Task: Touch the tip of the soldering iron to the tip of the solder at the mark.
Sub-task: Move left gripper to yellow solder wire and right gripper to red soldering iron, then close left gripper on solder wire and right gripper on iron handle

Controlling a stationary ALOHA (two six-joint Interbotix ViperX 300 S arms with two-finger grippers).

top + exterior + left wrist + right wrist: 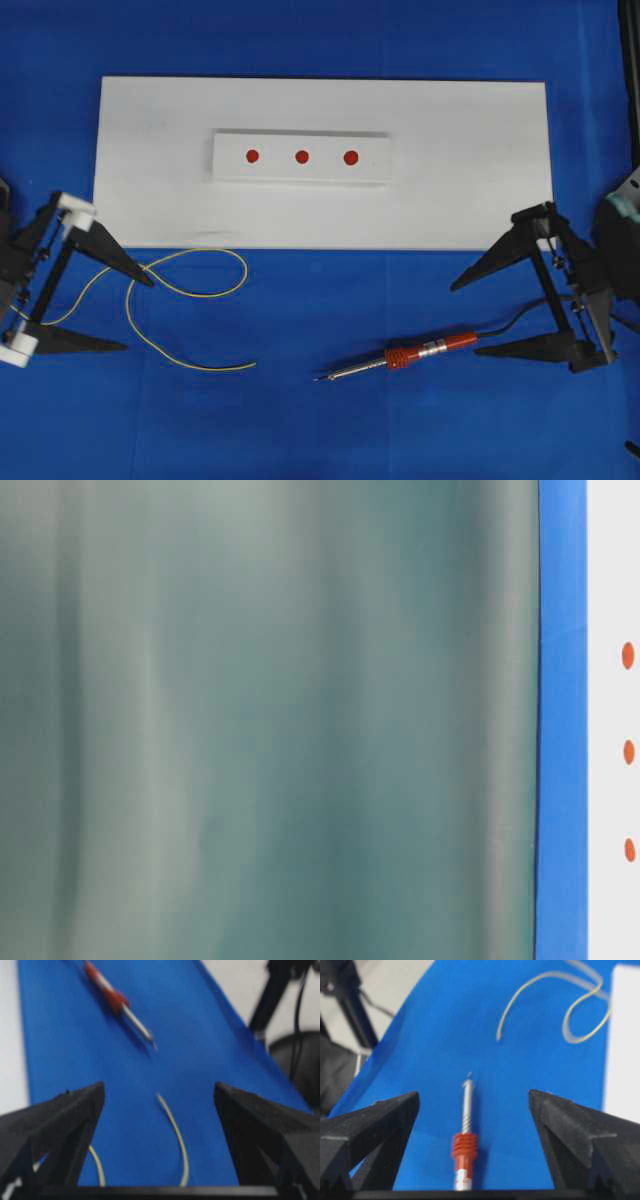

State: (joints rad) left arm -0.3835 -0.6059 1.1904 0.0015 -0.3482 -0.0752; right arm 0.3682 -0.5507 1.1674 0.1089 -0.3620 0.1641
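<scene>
Right tool [474, 318] gapes above soldering iron [398, 357].

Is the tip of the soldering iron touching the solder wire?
Apart. The overhead view shows blue cloth between the soldering iron tip and the solder wire end.

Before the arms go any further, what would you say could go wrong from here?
1. The solder is thin and loosely curled, so the left gripper may pinch it poorly or drag its loops.
2. The iron lies flat and slim; the right gripper could roll it.
3. Three red marks invite choosing wrongly.
</scene>
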